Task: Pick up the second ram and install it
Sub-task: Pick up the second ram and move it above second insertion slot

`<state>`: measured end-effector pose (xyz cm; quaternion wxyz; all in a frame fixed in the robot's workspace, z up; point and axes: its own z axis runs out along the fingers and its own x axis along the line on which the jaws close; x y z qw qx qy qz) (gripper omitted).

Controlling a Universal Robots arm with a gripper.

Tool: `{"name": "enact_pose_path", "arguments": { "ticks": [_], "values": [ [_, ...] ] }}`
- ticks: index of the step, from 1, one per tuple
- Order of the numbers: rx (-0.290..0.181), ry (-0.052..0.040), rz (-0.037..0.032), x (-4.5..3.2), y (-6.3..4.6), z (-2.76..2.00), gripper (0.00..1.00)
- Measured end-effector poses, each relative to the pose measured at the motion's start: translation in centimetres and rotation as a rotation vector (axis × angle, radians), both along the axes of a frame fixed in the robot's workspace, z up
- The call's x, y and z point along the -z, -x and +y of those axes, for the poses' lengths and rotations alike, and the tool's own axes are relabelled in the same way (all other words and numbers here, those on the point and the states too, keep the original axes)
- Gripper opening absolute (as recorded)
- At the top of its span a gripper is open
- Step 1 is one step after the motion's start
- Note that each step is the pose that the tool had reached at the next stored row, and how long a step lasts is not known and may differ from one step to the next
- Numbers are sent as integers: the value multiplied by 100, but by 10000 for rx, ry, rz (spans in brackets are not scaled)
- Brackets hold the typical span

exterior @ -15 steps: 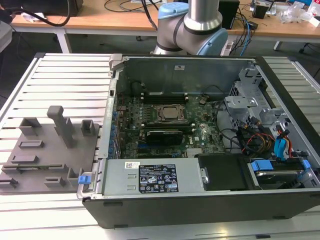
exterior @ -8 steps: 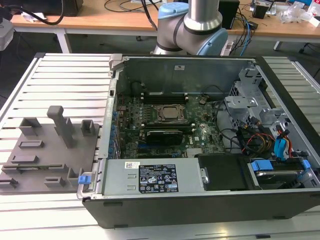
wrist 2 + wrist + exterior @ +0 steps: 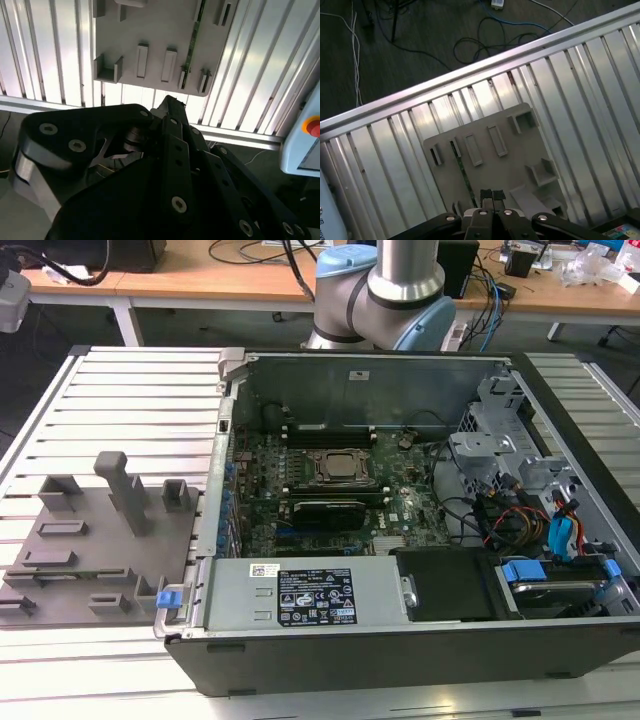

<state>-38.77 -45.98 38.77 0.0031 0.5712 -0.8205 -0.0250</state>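
Observation:
The second ram [image 3: 462,170] is a thin green stick standing on edge in a slot of the grey holder plate [image 3: 505,165]. In the second wrist view the ram [image 3: 192,40] runs along the plate [image 3: 150,25] between small grey brackets. My gripper [image 3: 491,194] hangs above the plate, its two black fingertips pressed together with nothing between them. It is apart from the ram, which lies a little to one side of the fingertips. In the exterior view the holder plate [image 3: 90,560] lies on the slatted table at the exterior view's left, beside the open computer case.
The open computer case [image 3: 400,650] holds a motherboard with a silver-topped processor [image 3: 340,466] and long black slots [image 3: 330,428]. The arm's base [image 3: 385,290] stands behind the case. Ribbed aluminium table slats [image 3: 140,390] surround the plate. Cables lie on the floor [image 3: 485,35] past the table edge.

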Motion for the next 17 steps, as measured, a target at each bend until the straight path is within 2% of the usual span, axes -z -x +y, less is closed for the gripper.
{"name": "enact_pose_path", "arguments": {
  "ticks": [10, 17],
  "values": [
    [-1224, 0, 0, 0, 0, 0, 11],
    [-2417, 0, 0, 0, 0, 0, 11]
  ]
}}
